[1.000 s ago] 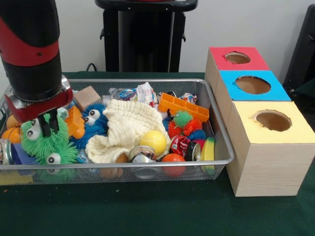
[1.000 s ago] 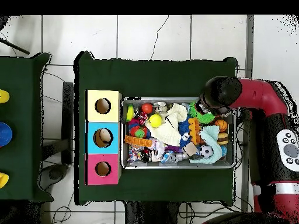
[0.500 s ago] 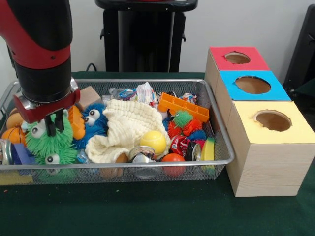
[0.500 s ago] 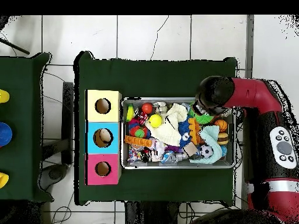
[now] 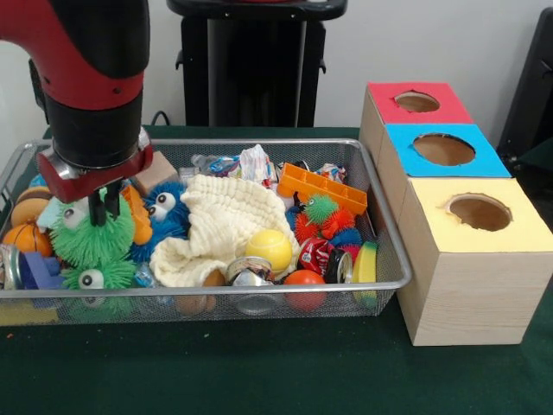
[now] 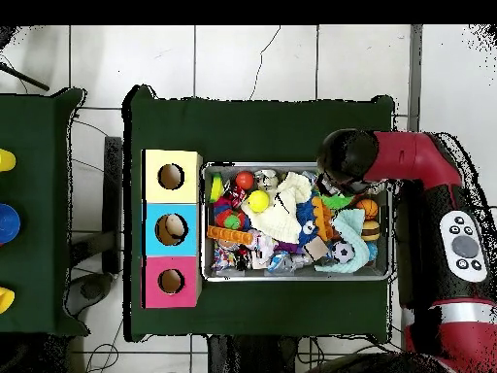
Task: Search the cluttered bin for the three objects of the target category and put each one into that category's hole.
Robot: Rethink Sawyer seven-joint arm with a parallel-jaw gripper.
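The wire-mesh bin (image 5: pixel 259 289) holds mixed clutter; it also shows in the overhead view (image 6: pixel 296 278). My gripper (image 5: pixel 102 208) is at the bin's left end in the front view, shut on a green shaggy toy with googly eyes (image 5: pixel 79 242). In the overhead view the arm's end (image 6: pixel 347 155) covers the gripper, and the green toy (image 6: pixel 337 201) peeks out beside it. Three wooden boxes with round holes stand beside the bin: red top (image 5: pixel 383 102), blue top (image 5: pixel 402 147), yellow top (image 5: pixel 432 207).
In the bin lie a blue shaggy toy (image 5: pixel 164 216), a cream cloth (image 5: pixel 220 225), a yellow ball (image 5: pixel 270 246), an orange block (image 5: pixel 321 188), spiky balls (image 5: pixel 321 209), cans (image 5: pixel 249 272) and a red ball (image 5: pixel 304 281). The robot pedestal (image 5: pixel 255 60) stands behind.
My gripper has moved right and slightly up in the front view, carrying the green shaggy toy with it. The rest of the clutter has not moved.
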